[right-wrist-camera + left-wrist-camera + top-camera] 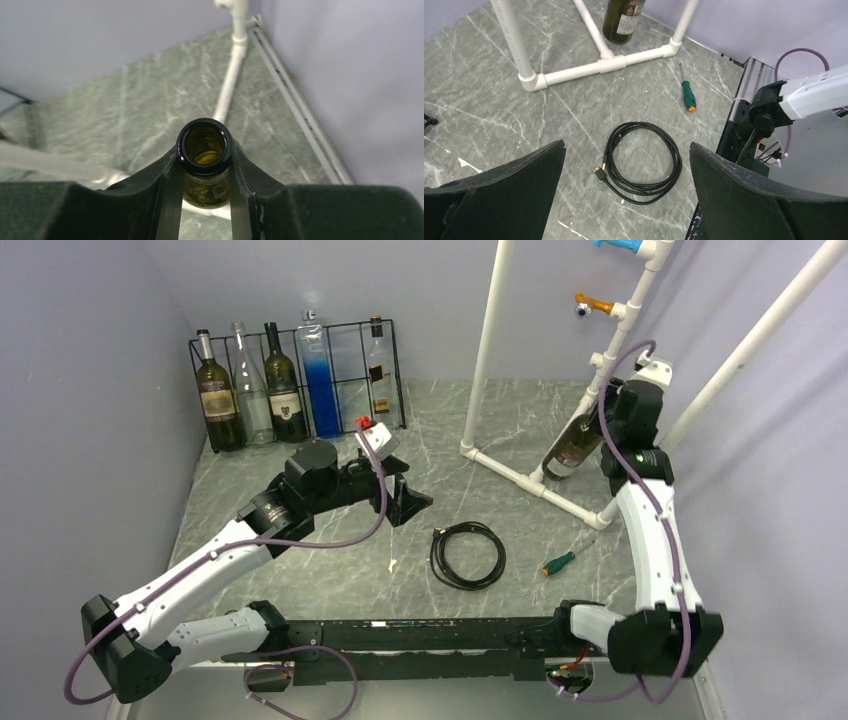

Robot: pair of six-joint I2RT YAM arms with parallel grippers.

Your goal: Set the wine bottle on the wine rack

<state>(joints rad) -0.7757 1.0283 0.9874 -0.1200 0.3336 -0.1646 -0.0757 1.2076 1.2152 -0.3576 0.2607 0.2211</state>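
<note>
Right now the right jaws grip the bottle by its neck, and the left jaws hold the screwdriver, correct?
Not quite. The left jaws stand open and empty; the screwdriver lies on the table, as the left wrist view shows. The right jaws do grip the bottle by its neck.

Dark wine bottle (573, 448) tilted, open-mouthed — black wire wine rack (348, 380) well apart

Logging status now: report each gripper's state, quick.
Left gripper: open, holding nothing.
Right gripper: closed on the wine bottle, at its neck.
</note>
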